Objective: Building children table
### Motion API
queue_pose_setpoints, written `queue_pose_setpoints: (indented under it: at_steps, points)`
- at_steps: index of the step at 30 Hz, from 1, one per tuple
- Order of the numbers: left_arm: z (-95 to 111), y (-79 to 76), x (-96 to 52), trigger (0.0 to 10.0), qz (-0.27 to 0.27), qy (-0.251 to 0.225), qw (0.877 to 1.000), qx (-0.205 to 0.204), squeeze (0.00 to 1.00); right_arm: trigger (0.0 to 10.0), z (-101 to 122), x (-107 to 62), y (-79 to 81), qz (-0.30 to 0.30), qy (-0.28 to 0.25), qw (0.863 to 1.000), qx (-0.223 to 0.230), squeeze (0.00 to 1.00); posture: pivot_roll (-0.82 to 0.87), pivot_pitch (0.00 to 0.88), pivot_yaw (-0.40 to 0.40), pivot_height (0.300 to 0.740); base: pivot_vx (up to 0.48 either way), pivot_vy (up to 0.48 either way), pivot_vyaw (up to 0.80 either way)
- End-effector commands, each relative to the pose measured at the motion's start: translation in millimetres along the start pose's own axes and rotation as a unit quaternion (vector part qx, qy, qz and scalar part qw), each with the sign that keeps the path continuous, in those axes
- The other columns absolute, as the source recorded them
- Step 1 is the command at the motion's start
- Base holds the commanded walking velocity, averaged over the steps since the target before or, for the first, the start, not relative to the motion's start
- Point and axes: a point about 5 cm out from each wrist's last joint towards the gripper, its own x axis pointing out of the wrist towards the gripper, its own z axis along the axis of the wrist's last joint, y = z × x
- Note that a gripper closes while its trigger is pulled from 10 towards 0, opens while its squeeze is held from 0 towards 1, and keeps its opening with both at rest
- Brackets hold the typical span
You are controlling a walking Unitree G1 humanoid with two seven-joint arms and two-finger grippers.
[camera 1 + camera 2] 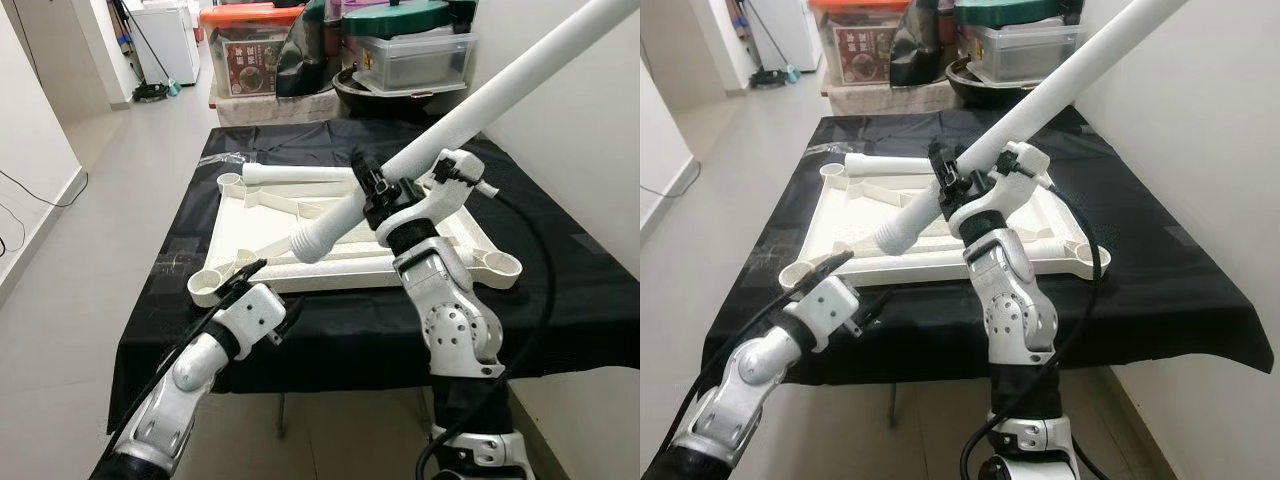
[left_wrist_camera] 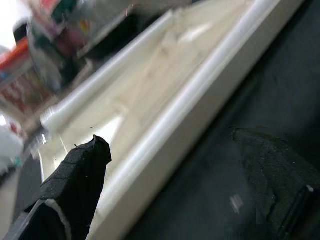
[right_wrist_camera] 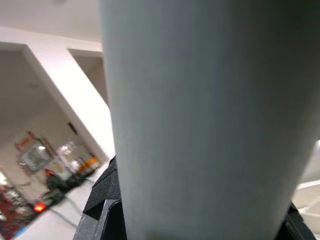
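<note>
While clamped on the leg (image 1: 480, 110) by the right gripper (image 1: 375, 190), held slanted above the tabletop (image 1: 300, 215), threaded end low. Tabletop upside down on black cloth (image 1: 560, 260). Left gripper (image 1: 238, 280) at near edge, fingers (image 2: 80, 170) spread, empty.

Tabletop (image 1: 300, 225) on the cloth-covered table (image 1: 560, 290), one leg (image 1: 300, 175) along its far edge — storage boxes (image 1: 410, 55) behind.

The print on the red box (image 1: 248, 66) is too small to read.
</note>
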Motion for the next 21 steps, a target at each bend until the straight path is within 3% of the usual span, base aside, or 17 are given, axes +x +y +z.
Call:
queue_pose_setpoints:
  at_steps: [1, 3, 4, 6, 8, 9, 11, 12, 15, 21]
  points:
    - [-1, -0.9, -5.2, 10.0, 0.015, 0.010, 1.000, -0.024, 0.00, 10.0, 4, -0.6, -7.7, -0.018, -0.006, 0.999, -0.029, 0.00, 0.01, 0.000, 0.019, 0.740, 0.000, 0.000, 0.00]
    - [-1, -4.8, -7.9, 10.0, 0.022, 0.015, 0.999, -0.044, 0.00, 10.0, 5, -2.3, -15.8, -0.035, 0.000, 0.997, -0.070, 0.00, 0.02, 0.000, 0.015, 0.740, 0.000, 0.000, 0.00]
    - [-1, -4.8, -7.9, 10.0, 0.022, 0.015, 0.999, -0.044, 0.00, 10.0, 5, -2.3, -15.8, -0.035, 0.000, 0.997, -0.070, 0.00, 0.02, 0.000, 0.015, 0.740, 0.000, 0.000, 0.00]
    - [2, -10.4, -10.5, 10.0, 0.034, 0.015, 0.996, -0.077, 0.00, 10.0, 4, -5.6, -26.2, -0.072, 0.013, 0.986, -0.151, 0.00, 0.02, 0.000, 0.006, 0.740, 0.000, 0.000, 0.00]
    - [2, -10.4, -10.5, 10.0, 0.034, 0.015, 0.996, -0.077, 0.00, 10.0, 4, -5.6, -26.2, -0.072, 0.013, 0.986, -0.151, 0.00, 0.02, 0.000, 0.006, 0.740, 0.000, 0.000, 0.00]
    - [5, -13.5, -11.7, 10.0, 0.039, 0.013, 0.995, -0.091, 0.00, 10.0, 4, -7.3, -30.2, -0.090, 0.014, 0.979, -0.184, 0.00, 0.02, 0.000, 0.007, 0.740, 0.000, 0.000, 0.00]
    - [9, -18.9, -14.0, 10.0, 0.045, 0.009, 0.993, -0.109, 0.00, 10.0, 5, -10.4, -29.9, -0.075, -0.012, 0.975, -0.210, 0.00, 0.02, 0.000, 0.005, 0.740, 0.000, 0.000, 0.00]
    - [10, -20.1, -14.5, 10.0, 0.047, 0.009, 0.992, -0.113, 0.00, 10.0, 5, -11.5, -29.2, -0.067, -0.016, 0.975, -0.213, 0.00, 0.02, 0.000, 0.005, 0.740, 0.000, 0.000, 0.00]
    - [17, -27.8, -14.9, 10.0, 0.050, 0.007, 0.989, -0.137, 0.00, 10.0, -9, -21.6, -31.0, -0.039, 0.035, 0.969, -0.242, 0.00, 0.01, 0.000, 0.001, 0.740, 0.000, 0.000, 0.00]
    - [25, -34.9, -14.7, 10.0, 0.056, 0.008, 0.984, -0.171, 0.00, 10.0, -18, -33.2, -27.3, -0.016, 0.045, 0.969, -0.243, 0.00, -0.01, 0.000, -0.002, 0.740, 0.000, 0.000, 0.00]
